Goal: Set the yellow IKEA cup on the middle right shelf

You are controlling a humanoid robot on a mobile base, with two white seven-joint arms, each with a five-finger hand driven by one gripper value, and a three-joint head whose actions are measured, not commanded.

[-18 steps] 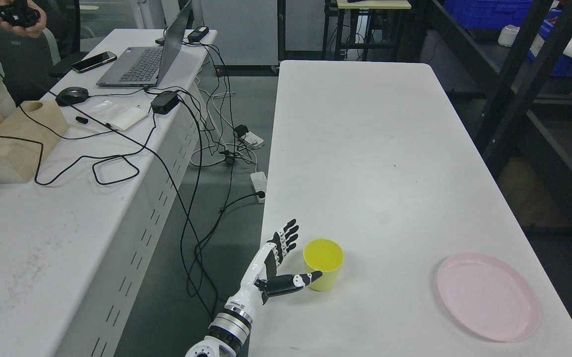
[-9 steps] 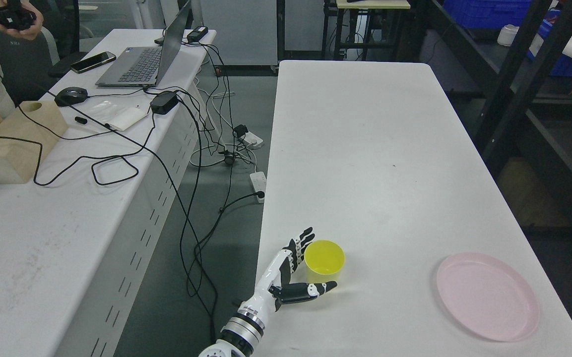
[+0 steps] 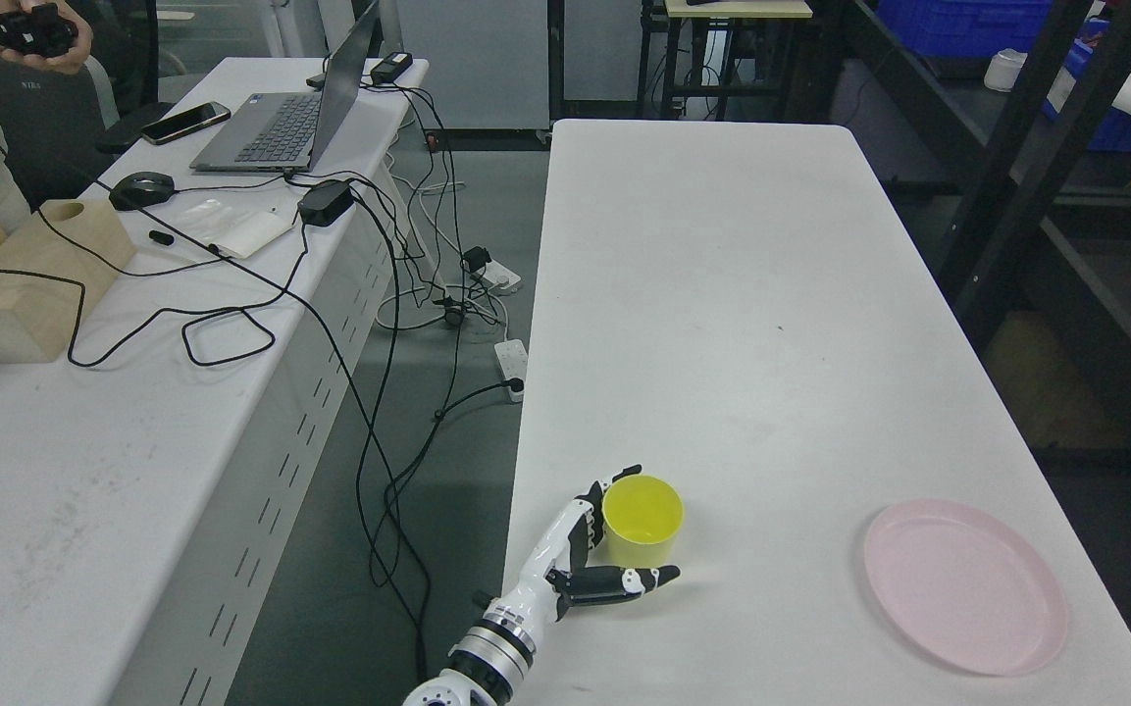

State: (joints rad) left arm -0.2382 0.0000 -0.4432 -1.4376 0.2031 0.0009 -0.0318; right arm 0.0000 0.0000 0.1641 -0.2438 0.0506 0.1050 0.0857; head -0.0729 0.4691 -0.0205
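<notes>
White and long, the table [image 3: 751,294] is filling the middle of my view and running away from me. To its left, a second table [image 3: 55,471] is carrying a laptop [image 3: 281,123], a phone [image 3: 185,122], a mouse [image 3: 142,188], a wooden block [image 3: 30,279] and a tangle of black cables [image 3: 359,324] that is trailing down to the floor. Dark shelf posts [image 3: 1026,167] are standing along the right side. Near the front right corner of my table a pink plate [image 3: 965,585] is lying flat. The yellow cup [image 3: 642,521] is standing upright near the front left edge, its mouth facing up. My left robot hand [image 3: 596,549] is reaching in from the lower left and cupping around the yellow cup, with the fingers [image 3: 614,480] curving behind its far left side and the thumb [image 3: 639,580] stretching across in front of its base. I cannot tell whether the grip is actually pressing on the wall.
</notes>
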